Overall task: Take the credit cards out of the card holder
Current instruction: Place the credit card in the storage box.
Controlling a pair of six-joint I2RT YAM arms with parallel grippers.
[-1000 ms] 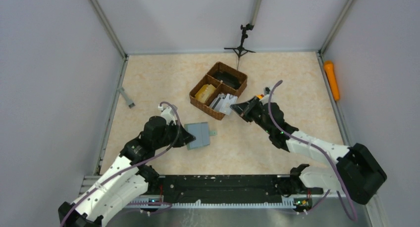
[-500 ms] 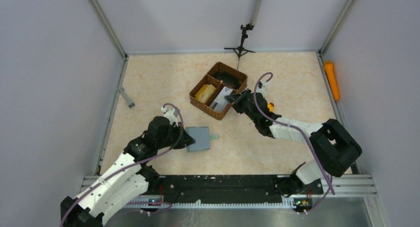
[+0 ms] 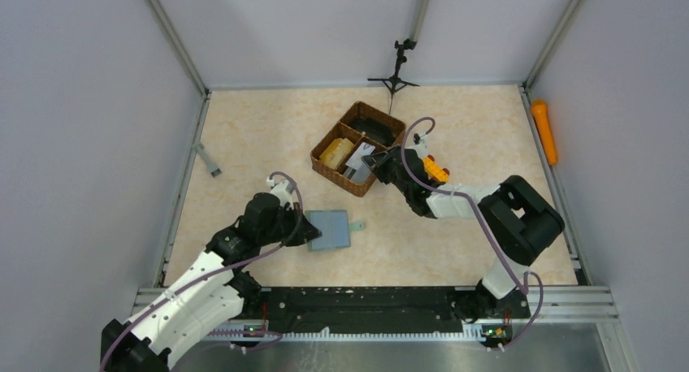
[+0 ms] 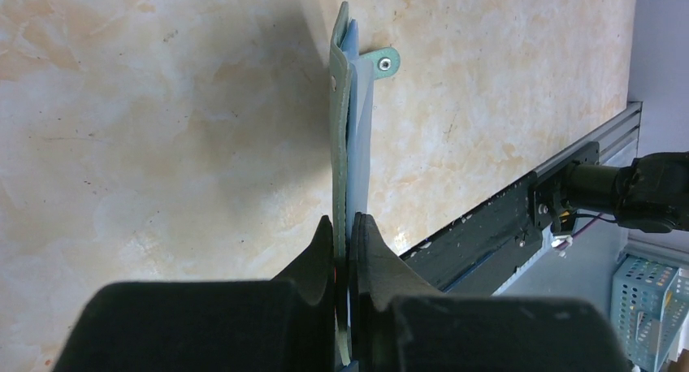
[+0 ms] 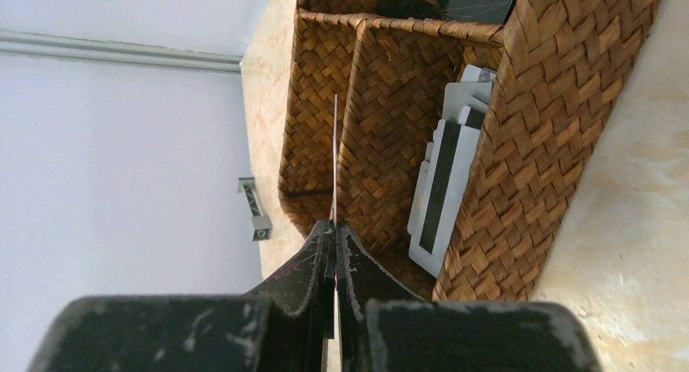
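Observation:
The grey-green card holder (image 3: 331,230) lies low over the table near the front, held at its left edge by my left gripper (image 3: 309,228), which is shut on it. In the left wrist view the card holder (image 4: 344,128) shows edge-on, running away from the left gripper (image 4: 347,226), its snap tab (image 4: 382,61) at the far end. My right gripper (image 3: 377,162) is shut on a thin credit card (image 5: 335,153), seen edge-on above the brown wicker tray (image 3: 325,167). More credit cards (image 5: 445,185) lie in the tray's near compartment, white with a dark stripe.
The tray also holds a yellow block (image 3: 335,153) and a black item (image 3: 374,128) in other compartments. A small tripod (image 3: 396,73) stands behind it. An orange block (image 3: 543,131) lies by the right wall, a grey bracket (image 3: 207,159) at the left. The metal rail (image 3: 366,307) lines the front.
My right gripper has carried its card leftward, from beside the tray to over its near compartment. The left gripper has lowered the card holder slightly.

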